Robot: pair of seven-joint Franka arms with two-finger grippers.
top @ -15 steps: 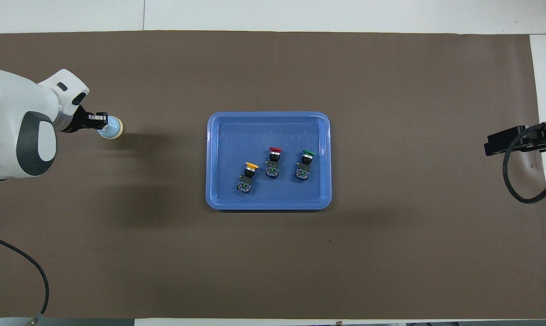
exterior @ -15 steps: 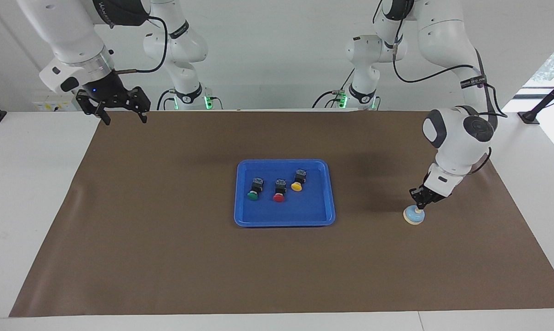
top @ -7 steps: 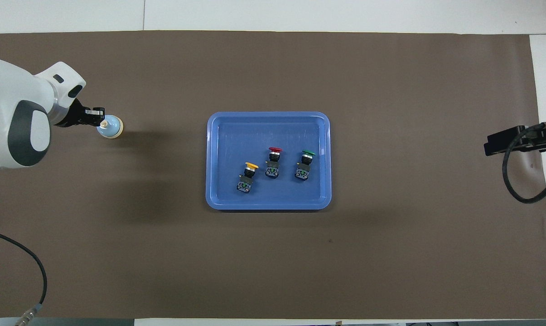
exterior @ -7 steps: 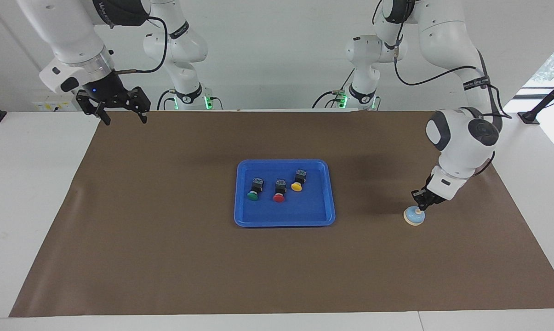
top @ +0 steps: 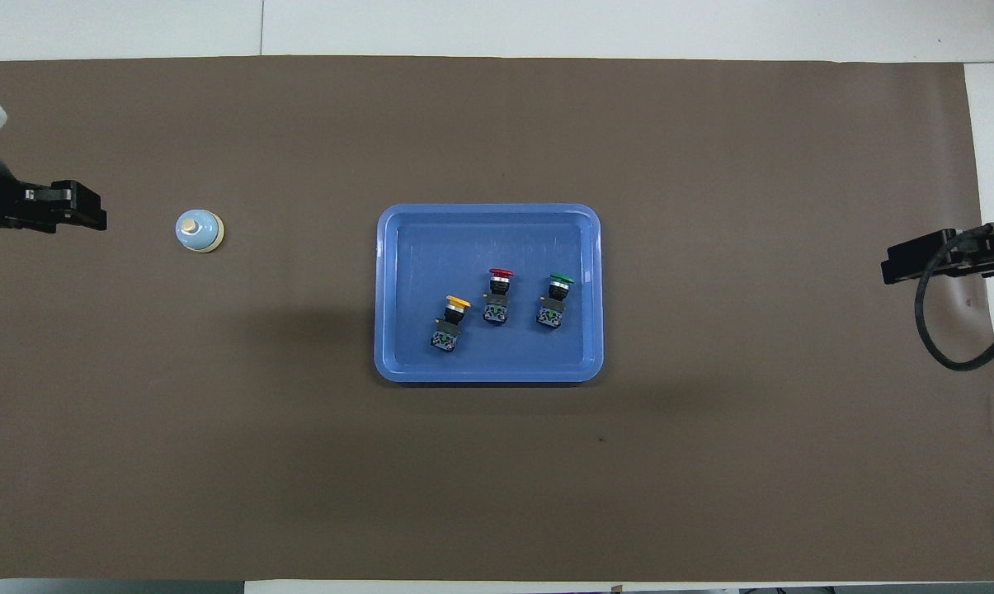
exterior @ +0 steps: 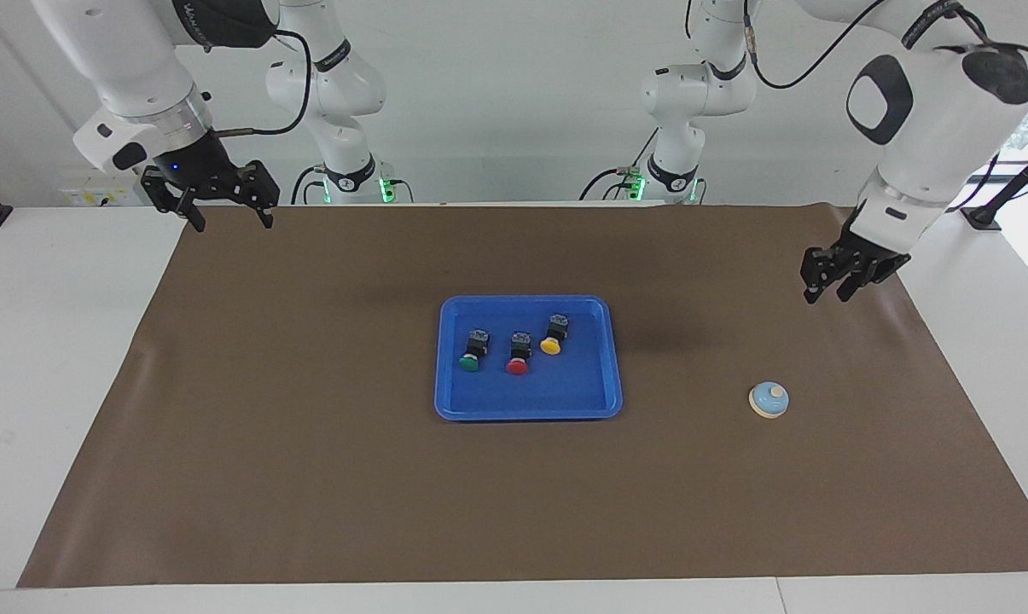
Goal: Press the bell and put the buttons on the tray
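The light-blue bell point(exterior: 769, 399) stands alone on the brown mat toward the left arm's end; it also shows in the overhead view point(top: 199, 231). The blue tray point(exterior: 526, 300) lies mid-table, also in the overhead view point(top: 488, 209). In it lie the green button point(exterior: 469, 362), the red button point(exterior: 518, 367) and the yellow button point(exterior: 550, 346). My left gripper point(exterior: 826, 294) is raised over the mat near its edge, clear of the bell and empty. My right gripper point(exterior: 233, 224) waits open and empty above the mat's edge at the right arm's end.
A brown mat point(exterior: 309, 477) covers most of the white table point(exterior: 61, 358). The arm bases stand at the robots' edge. Nothing else lies on the mat.
My left gripper has lifted off the bell's knob and drawn back up toward the robots' side. The bell, tray, buttons and right arm have not moved.
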